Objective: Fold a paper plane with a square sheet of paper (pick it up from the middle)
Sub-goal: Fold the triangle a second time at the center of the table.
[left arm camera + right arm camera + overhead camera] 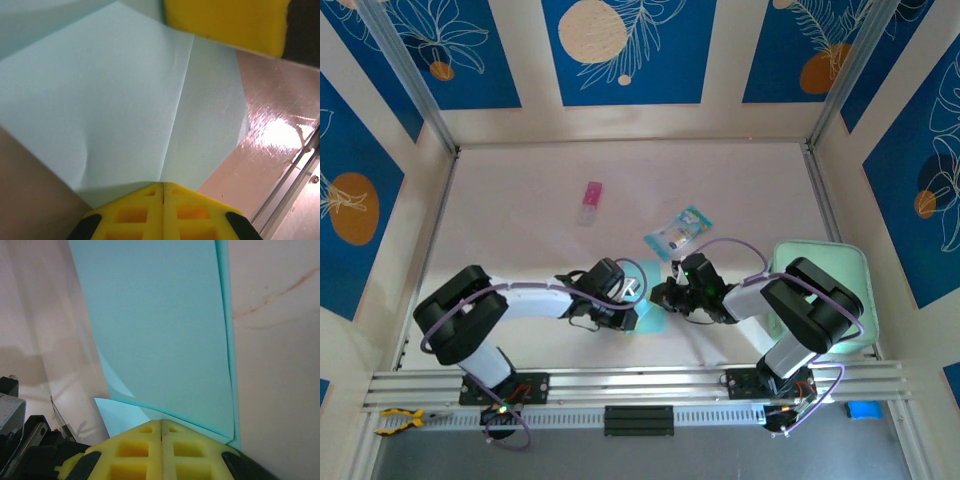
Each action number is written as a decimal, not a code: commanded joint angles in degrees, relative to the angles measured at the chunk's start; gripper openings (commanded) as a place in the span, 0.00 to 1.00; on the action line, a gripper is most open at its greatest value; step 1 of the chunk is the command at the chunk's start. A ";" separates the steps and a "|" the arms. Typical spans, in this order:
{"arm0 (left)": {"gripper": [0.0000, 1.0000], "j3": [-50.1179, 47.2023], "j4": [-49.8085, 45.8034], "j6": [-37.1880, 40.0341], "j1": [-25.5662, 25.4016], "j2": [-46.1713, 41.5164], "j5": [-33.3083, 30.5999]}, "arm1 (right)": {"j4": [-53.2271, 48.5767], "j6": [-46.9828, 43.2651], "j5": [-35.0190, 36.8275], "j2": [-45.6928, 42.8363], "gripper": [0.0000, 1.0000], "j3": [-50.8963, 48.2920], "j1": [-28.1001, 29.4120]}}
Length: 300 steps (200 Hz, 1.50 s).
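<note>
The square sheet of paper (649,323) is light blue and lies on the table near the front, between the two arms. In the left wrist view the sheet (125,100) spreads out flat with a centre crease running up from my fingertips. My left gripper (163,185) is shut, its tips over the sheet's near edge. My right gripper (161,423) is also shut, lying over folded layers of the sheet (160,325). From above, the left gripper (631,312) and right gripper (665,299) meet over the sheet. Both yellow pads (225,20) of the right gripper rest at the sheet's right edge. I cannot make out a finished paper plane shape.
A teal-and-clear packet (678,232) lies just behind the grippers, with a small pink item (590,203) further back on the left. A pale mint-green bin (835,285) sits at the right edge beside the right arm. An aluminium rail (640,382) runs along the front.
</note>
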 commanded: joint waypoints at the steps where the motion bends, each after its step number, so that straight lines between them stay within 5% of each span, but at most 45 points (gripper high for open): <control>1: 0.08 -2.37 -6.48 0.28 0.41 -1.15 -0.26 | -8.92 -0.99 2.92 1.28 0.00 -1.13 0.02; 163: 0.04 -5.12 -8.84 -1.32 0.53 -5.87 -0.24 | -11.02 -1.62 3.18 -1.37 0.00 -1.13 -0.29; 222: 0.09 -2.76 -8.46 -0.97 1.46 -15.92 -2.56 | -11.42 -2.39 2.39 -0.85 0.00 -0.04 -0.55; 300: 0.09 6.22 -6.15 3.71 2.51 0.37 -0.09 | -11.80 -3.00 1.46 -1.11 0.00 1.11 -1.08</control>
